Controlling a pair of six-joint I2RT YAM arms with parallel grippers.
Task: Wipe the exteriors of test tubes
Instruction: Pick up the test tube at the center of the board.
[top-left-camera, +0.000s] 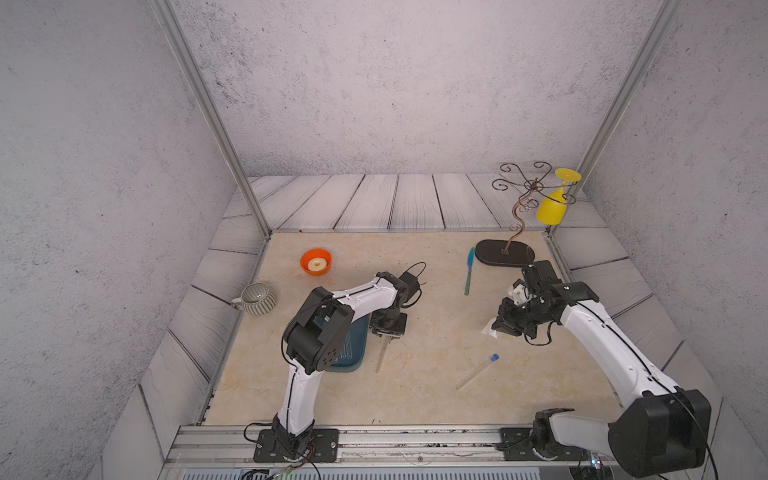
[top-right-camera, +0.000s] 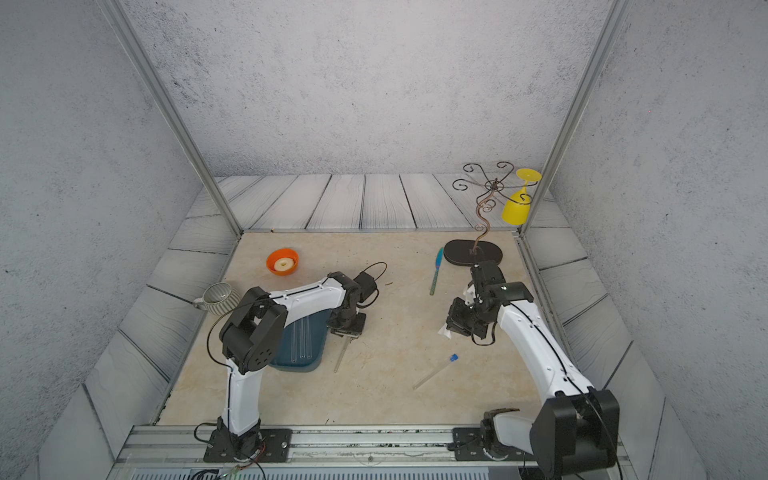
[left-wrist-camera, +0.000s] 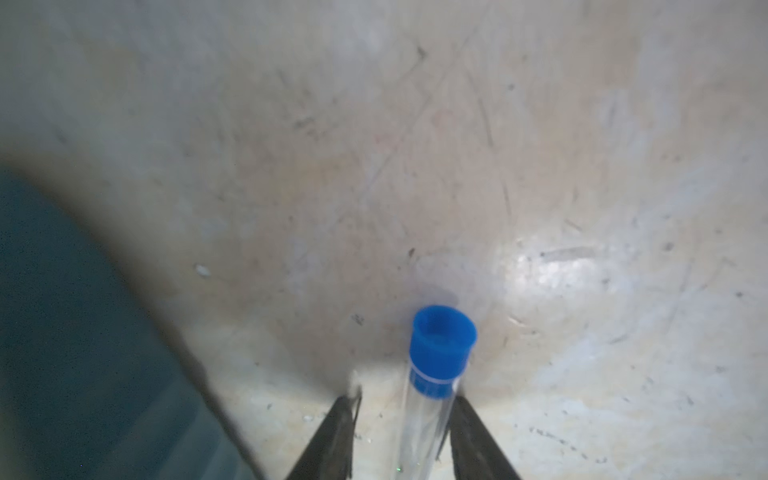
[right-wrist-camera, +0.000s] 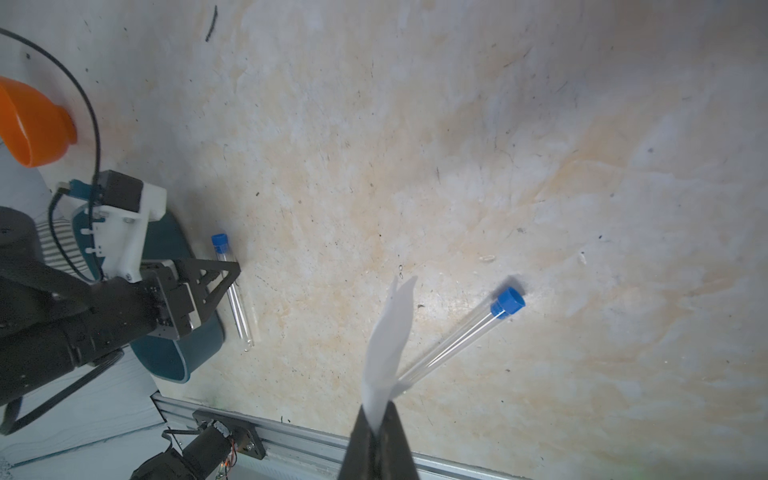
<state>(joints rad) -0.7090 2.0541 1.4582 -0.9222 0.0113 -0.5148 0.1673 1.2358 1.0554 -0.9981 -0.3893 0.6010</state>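
L gripper (left-wrist-camera: 404, 401) jaws apart, straddling blue-capped test tube (left-wrist-camera: 428, 399) lying on table (top-left-camera: 415, 395) just beside teal tray (top-right-camera: 299, 368). R gripper (right-wrist-camera: 376, 415) clamped on white tissue (right-wrist-camera: 390, 332). 2nd test tube (top-left-camera: 476, 371) lies on table, well apart; more tubes (top-right-camera: 301, 338) in tray.

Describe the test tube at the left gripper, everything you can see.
Thin, clear test tube, seemingly empty, with blue cap and rounded closed end. It lies on the beige table beside the teal tray, between the parted jaws of the left gripper, unclamped; one finger may touch it.
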